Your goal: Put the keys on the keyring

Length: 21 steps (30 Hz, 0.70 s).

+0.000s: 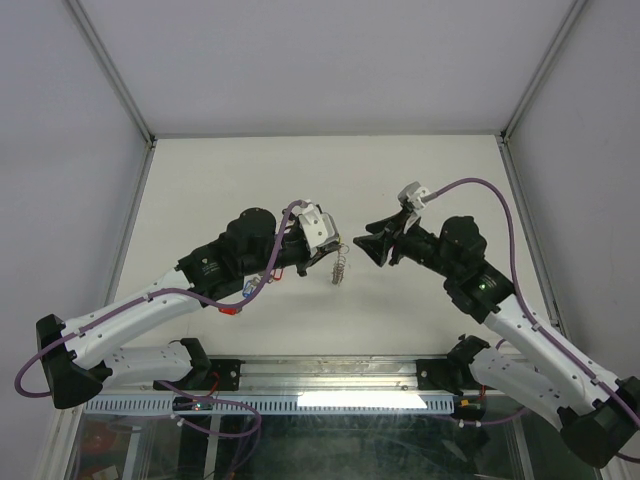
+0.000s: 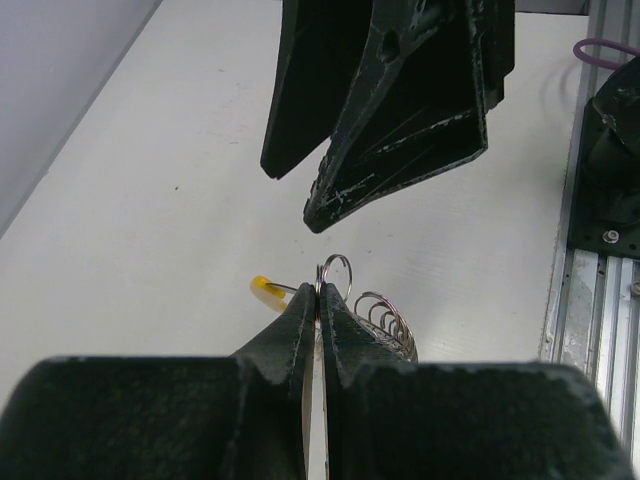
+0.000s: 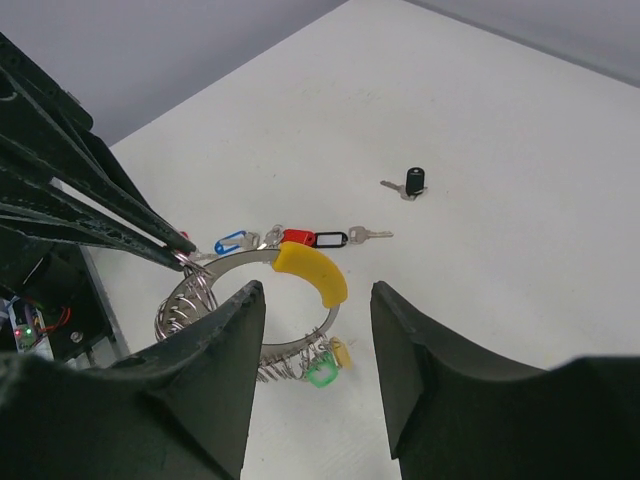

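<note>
Left claw point(image 2: 318, 292) pinches shut on thin wire of keyring point(image 2: 335, 270), raised over tabletop point(image 3: 480, 120). Right claw point(image 3: 320, 290) half open, empty, just beside ring. Risk: wire slips or twists out of pinch if right claw nudges it. Loose key point(image 3: 412, 183) lies well apart, ungrasped.

White table point(image 1: 200, 180): flat, matt, surface clean where visible; grey back wall point(image 1: 330, 60) stands along its far edge; grey side walls at left point(image 1: 50, 150) and right point(image 1: 600, 150); two bare metal frame posts, left post point(image 1: 110, 70) and right post point(image 1: 545, 65), rise slantwise from the far corners of the table; metal rail point(image 1: 330, 375) runs along the near edge, also seen at the right of the left wrist view; perforated pale strip point(image 1: 130, 403) lies just below the rail on the left side
</note>
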{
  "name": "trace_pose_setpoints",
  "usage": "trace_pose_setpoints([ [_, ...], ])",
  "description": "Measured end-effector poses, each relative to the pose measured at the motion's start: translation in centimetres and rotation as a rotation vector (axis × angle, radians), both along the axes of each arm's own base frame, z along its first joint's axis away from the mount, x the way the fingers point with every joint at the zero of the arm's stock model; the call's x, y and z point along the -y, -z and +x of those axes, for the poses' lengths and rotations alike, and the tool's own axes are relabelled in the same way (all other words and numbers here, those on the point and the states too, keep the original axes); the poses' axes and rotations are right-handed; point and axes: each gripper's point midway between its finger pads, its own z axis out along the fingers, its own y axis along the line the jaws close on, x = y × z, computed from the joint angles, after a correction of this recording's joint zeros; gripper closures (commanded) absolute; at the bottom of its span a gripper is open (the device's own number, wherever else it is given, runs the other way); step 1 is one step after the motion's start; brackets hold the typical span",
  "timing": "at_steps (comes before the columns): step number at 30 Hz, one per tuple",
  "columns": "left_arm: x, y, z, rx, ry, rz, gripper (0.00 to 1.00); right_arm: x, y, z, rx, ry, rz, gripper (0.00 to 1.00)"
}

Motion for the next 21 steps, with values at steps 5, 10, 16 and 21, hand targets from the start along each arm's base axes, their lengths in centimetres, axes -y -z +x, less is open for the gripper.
trace_pose_setpoints([
  [5, 0.0, 0.0, -0.1, -0.001, 0.003, 0.000, 1.00, -0.9, 1.8, 0.1, -0.053, -0.040, -0.030, 0.50],
  [10, 0.0, 0.0, -0.1, -0.001, 0.003, -0.001, 1.00, -1.6, 2.0, -0.8, -0.069, -0.104, -0.028, 0.50],
  [16, 0.0, 0.0, -0.1, -0.002, 0.003, -0.001, 1.00, -1.8, 0.5, -2.1, -0.030, -0.169, 0.007, 0.50],
  [21, 0.0, 0.0, -0.1, -0.003, 0.003, -0.001, 1.00, -2.1, 0.1, -3.0, -0.022, -0.221, 0.018, 0.50],
])
